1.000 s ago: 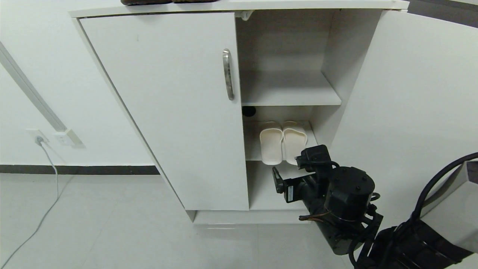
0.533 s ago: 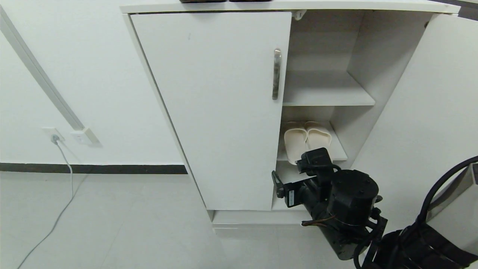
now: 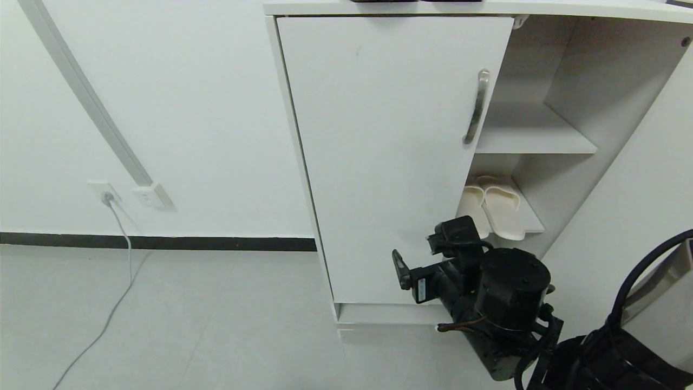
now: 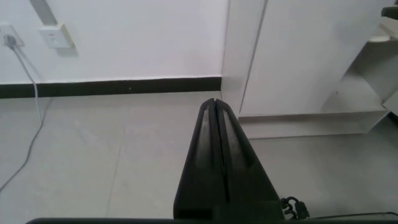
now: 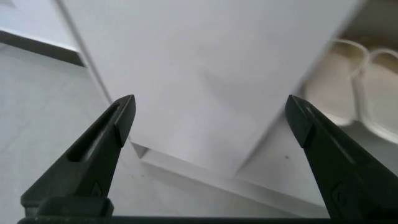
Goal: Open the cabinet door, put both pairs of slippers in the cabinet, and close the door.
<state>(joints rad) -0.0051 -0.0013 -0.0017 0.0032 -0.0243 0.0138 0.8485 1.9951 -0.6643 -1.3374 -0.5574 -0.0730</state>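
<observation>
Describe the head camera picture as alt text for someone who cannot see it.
A white cabinet stands with its right door open, a pair of cream slippers on a lower shelf inside. The robot's open right gripper sits low in front of the closed left door.

Right tool (image 5: 210,106) spread wide; left tool (image 4: 214,104) closed.

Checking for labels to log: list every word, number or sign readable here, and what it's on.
None can be read.
White sticker on the right arm's wrist: too small to read.
Cabinet door, slippers, wall socket: no print visible.
</observation>
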